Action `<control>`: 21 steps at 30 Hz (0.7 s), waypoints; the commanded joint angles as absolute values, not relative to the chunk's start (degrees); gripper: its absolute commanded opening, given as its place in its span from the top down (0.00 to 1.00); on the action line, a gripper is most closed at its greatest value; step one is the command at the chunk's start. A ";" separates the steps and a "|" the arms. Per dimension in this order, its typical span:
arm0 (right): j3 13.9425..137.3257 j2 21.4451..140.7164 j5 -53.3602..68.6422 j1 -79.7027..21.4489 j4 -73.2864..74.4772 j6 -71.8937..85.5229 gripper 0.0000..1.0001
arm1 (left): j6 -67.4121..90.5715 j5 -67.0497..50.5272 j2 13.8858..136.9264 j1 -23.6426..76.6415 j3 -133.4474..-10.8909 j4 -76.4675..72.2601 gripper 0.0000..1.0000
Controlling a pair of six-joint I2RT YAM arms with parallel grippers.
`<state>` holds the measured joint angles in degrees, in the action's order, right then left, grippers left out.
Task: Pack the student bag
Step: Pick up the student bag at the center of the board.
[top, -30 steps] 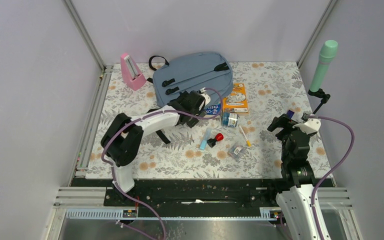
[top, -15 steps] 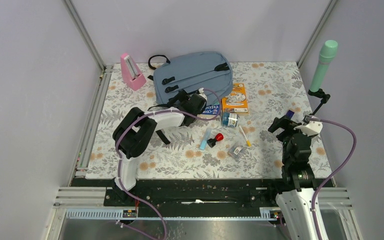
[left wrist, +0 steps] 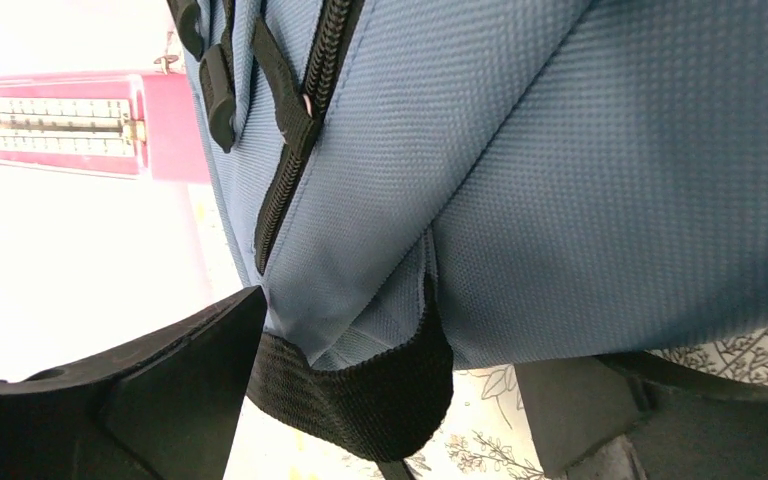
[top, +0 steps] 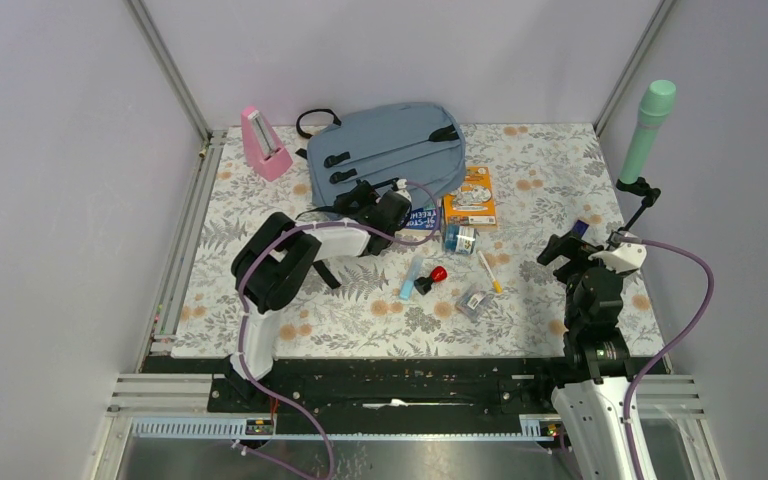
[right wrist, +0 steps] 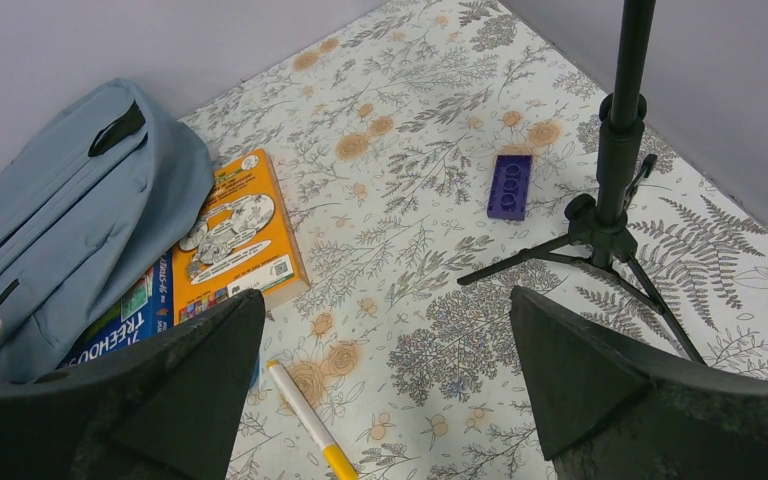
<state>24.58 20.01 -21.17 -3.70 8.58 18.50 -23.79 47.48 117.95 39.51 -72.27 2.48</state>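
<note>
Student bag (top: 385,150): lies flat at the far middle of the floral table (top: 560,160), black straps facing up.

Top view:
- Pink metronome (top: 263,145) stands just left of the bag.
- Orange book (top: 471,197) lies just beside the bag's right edge. A blue book (top: 422,220) at the bag's near edge is partly under the arm.
- Left gripper (top: 375,200) is at the bag's near edge, arm folded low over the table. The jaw gap cannot be read from this view.
- Right gripper (top: 567,245) is held above the right side of the table, well apart from the bag, jaws spread.
- Small items lie near the middle: a light blue marker (top: 410,278), a red-topped piece (top: 439,273) and a yellow-tipped pen (top: 488,271).
- Green-topped stand (top: 648,125) is at the far right.

Left wrist view:
- Jaws are wide apart.
- The bag's corner with its black trim (left wrist: 360,385) hangs between the fingers (left wrist: 140,400). It is not pinched.
- A black zipper (left wrist: 305,120) runs up the fabric.
- The metronome shows sideways behind it.

Right wrist view:
- Jaws are wide, with nothing between them.
- Below are the orange book, the blue book, the pen, a purple brick (right wrist: 510,186) and the stand's black tripod (right wrist: 615,190).
- The bag is at the far left.
</note>
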 commanded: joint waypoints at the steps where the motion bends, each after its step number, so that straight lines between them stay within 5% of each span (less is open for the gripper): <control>1: 26.34 19.62 -22.70 -3.69 8.09 18.84 0.00 | -26.59 52.57 117.98 38.64 -71.93 -5.43 0.08; 5: 26.38 19.72 -22.35 -3.69 8.19 18.71 0.00 | -26.35 52.02 117.12 38.39 -72.43 -4.48 0.29; 15: 26.86 19.90 -19.36 -3.69 8.09 18.08 0.00 | -25.67 50.40 112.35 38.41 -72.63 0.94 1.00; 21: 27.01 21.08 -14.97 -3.69 6.71 17.56 0.00 | -19.87 48.11 107.22 38.82 -74.07 13.43 1.00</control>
<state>24.58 20.14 -19.11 -3.70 8.58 18.41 -24.93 48.01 114.13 38.98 -71.61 5.63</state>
